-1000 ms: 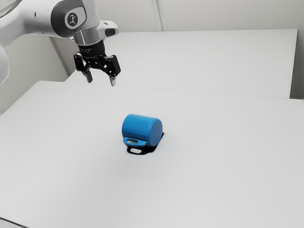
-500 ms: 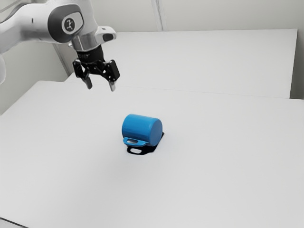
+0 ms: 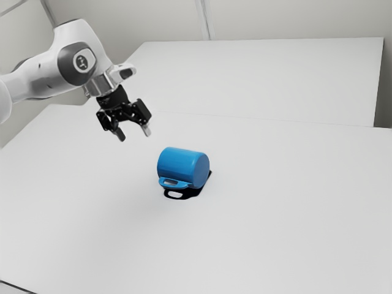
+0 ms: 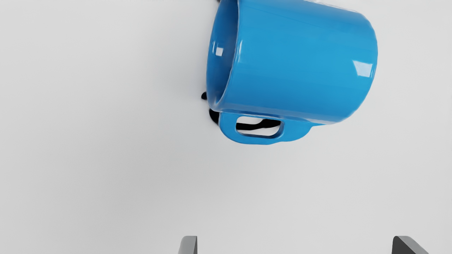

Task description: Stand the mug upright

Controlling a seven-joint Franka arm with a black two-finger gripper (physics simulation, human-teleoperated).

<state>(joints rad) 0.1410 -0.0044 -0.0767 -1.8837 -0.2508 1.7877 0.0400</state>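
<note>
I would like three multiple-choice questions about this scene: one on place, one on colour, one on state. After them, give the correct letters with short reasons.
1. Where is the gripper?
A) Inside the mug
B) Under the table
C) Apart from the mug, toward the exterior view's left

2. What colour is the mug?
A) Red
B) Blue
C) Green

3. How does the mug rest?
A) On its side
B) Upright
C) Upside down

1: C, the exterior view shows a gap between them.
2: B, its wall and handle are blue.
3: A, its round wall lies along the table, mouth facing sideways.
</note>
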